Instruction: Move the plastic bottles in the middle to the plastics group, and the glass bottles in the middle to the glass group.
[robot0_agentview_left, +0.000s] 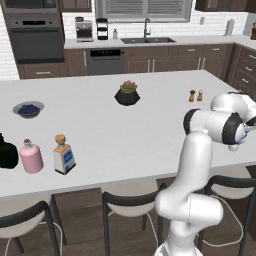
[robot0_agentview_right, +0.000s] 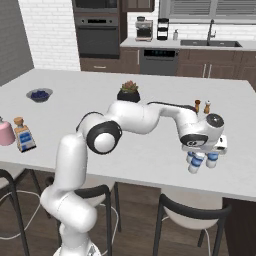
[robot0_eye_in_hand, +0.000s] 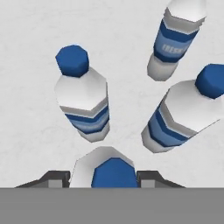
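My gripper (robot0_agentview_right: 202, 152) hangs over the right front part of the white island (robot0_agentview_right: 150, 155), pointing down. In the hand view my gripper (robot0_eye_in_hand: 104, 179) is shut on a plastic bottle (robot0_eye_in_hand: 113, 171), whose blue cap sits between the fingers. Three more small blue-labelled water bottles stand close around it: one to the left (robot0_eye_in_hand: 83, 100), one at the top right (robot0_eye_in_hand: 179, 35) and one to the right (robot0_eye_in_hand: 188, 113). The square corked glass bottle (robot0_agentview_left: 64, 155) stands at the island's far left, beside the pink flask (robot0_agentview_left: 31, 156) and the black bottle (robot0_agentview_left: 6, 152).
A dark pot with a plant (robot0_agentview_left: 127, 94) sits mid-island, a bowl of blueberries (robot0_agentview_left: 28, 109) at the left, two small shakers (robot0_agentview_left: 196, 95) at the right. Stools (robot0_agentview_left: 132, 202) line the island's near edge.
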